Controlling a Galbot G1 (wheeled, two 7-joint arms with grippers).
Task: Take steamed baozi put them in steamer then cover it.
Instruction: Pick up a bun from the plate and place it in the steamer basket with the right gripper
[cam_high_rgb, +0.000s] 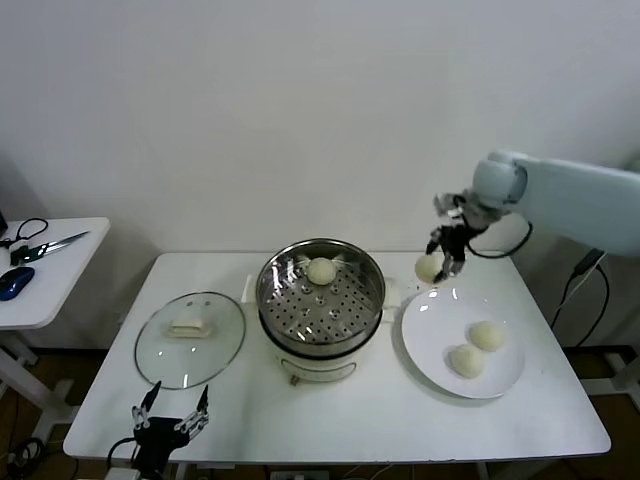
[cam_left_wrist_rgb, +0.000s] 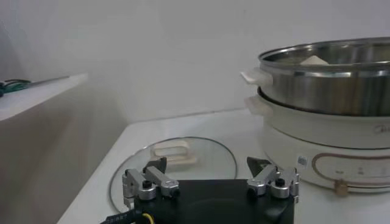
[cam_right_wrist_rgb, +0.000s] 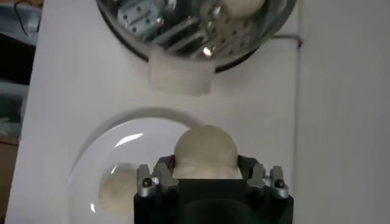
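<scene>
My right gripper (cam_high_rgb: 441, 262) is shut on a cream-white baozi (cam_high_rgb: 428, 267) and holds it in the air above the far left rim of the white plate (cam_high_rgb: 430, 345), just right of the steamer (cam_high_rgb: 320, 296). In the right wrist view the held baozi (cam_right_wrist_rgb: 205, 152) sits between the jaws above the plate (cam_right_wrist_rgb: 91, 164). One baozi (cam_high_rgb: 320, 270) lies on the perforated tray at the steamer's back. Two baozi (cam_high_rgb: 487, 335) (cam_high_rgb: 466, 360) lie on the plate. My left gripper (cam_high_rgb: 170, 412) is open and empty, parked low at the table's front left edge.
The clear glass lid (cam_high_rgb: 190, 338) with a cream handle lies flat on the table left of the steamer, just beyond my left gripper (cam_left_wrist_rgb: 210, 173). A side table (cam_high_rgb: 45, 270) with scissors stands at the far left. A wall runs behind the table.
</scene>
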